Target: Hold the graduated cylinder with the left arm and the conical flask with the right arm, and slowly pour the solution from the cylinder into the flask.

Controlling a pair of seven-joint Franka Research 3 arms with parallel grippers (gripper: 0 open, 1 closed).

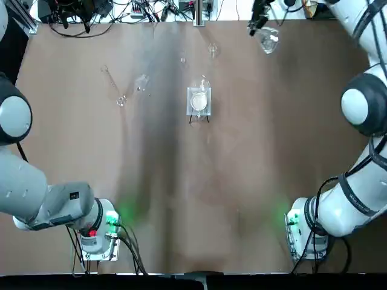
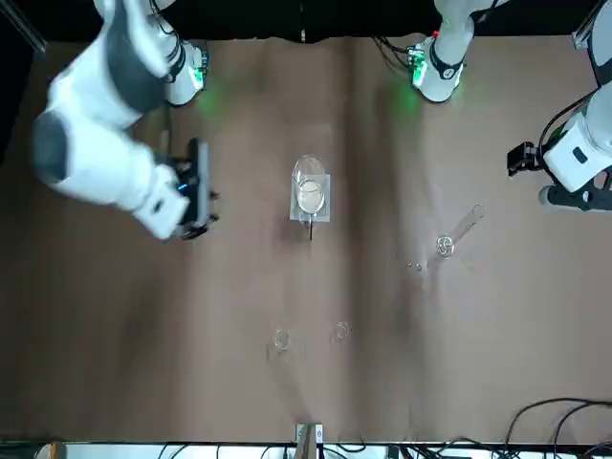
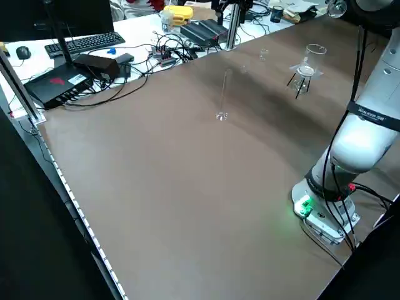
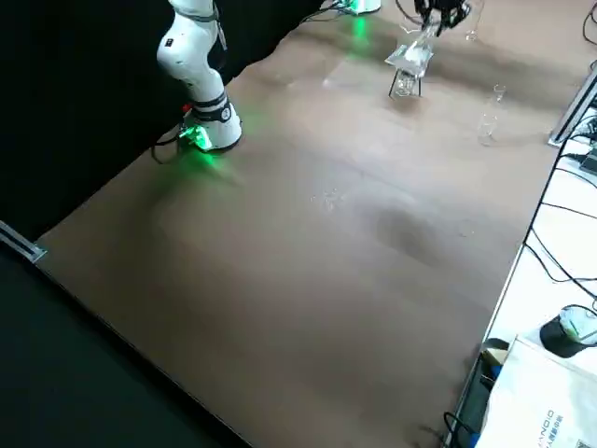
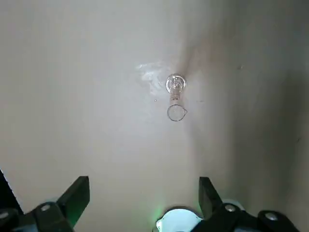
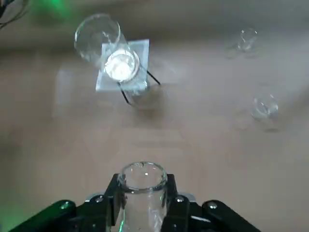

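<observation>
Left gripper (image 5: 145, 180), fingers apart, faces the upright graduated cylinder (image 5: 175, 99), at upper left of the top view and nearer it than the right gripper (image 6: 144, 180), clamped on the conical flask (image 6: 144, 210) at upper right.

Brown tabletop (image 3: 156, 187) w/ white desk (image 3: 140, 34) behind, monitor (image 3: 81, 19) & keyboard (image 3: 94, 42).

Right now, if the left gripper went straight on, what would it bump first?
Probably the tabletop: the left gripper points down at it. The graduated cylinder looks near that line; depth is unclear.
</observation>
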